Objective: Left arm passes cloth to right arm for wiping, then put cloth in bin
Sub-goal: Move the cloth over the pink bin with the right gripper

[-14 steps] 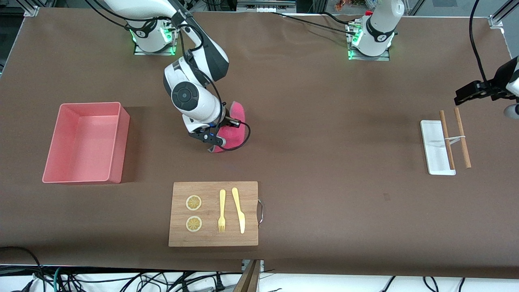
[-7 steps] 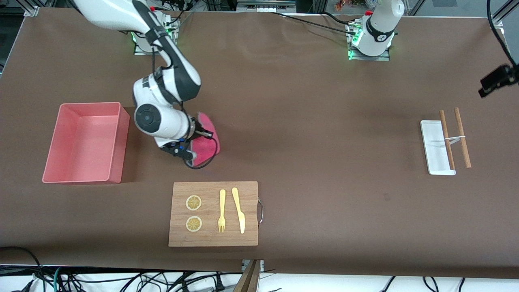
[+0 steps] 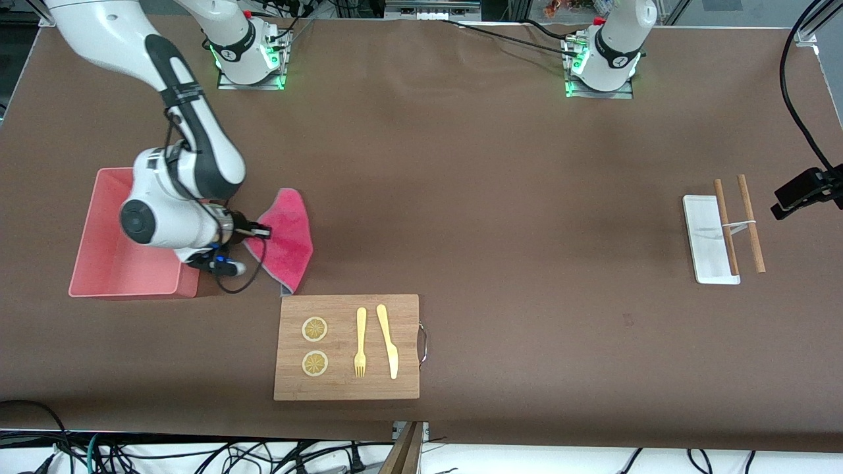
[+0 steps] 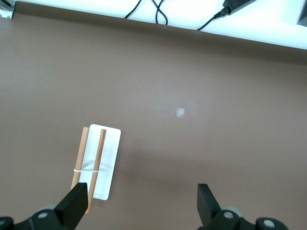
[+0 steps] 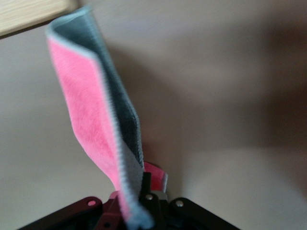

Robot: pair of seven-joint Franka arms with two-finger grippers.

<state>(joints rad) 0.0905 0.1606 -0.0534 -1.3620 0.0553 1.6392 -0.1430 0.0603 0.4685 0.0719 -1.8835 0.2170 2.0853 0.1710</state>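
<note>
The table is covered in brown. The right arm reaches down from its base at the top of the front view to the bin's corner nearest the board. The bin, a salmon-pink tub, sits at the right arm's end of the table. The wooden board lies nearer the front camera, at about four o'clock from the bin, and carries two lemon slices, a fork and a knife.

The cloth hangs from the right gripper, trailing away from it at roughly three o'clock in the front view (over the bare table just beside the bin, its lower tip close to the board's corner). In the right wrist view the cloth is folded, pink outside and grey inside, and the fingers appear clamped on its lower edge, though that spot is blurred.

The left gripper waits with its fingers spread wide, over the white tray and two sticks at the left arm's end.
</note>
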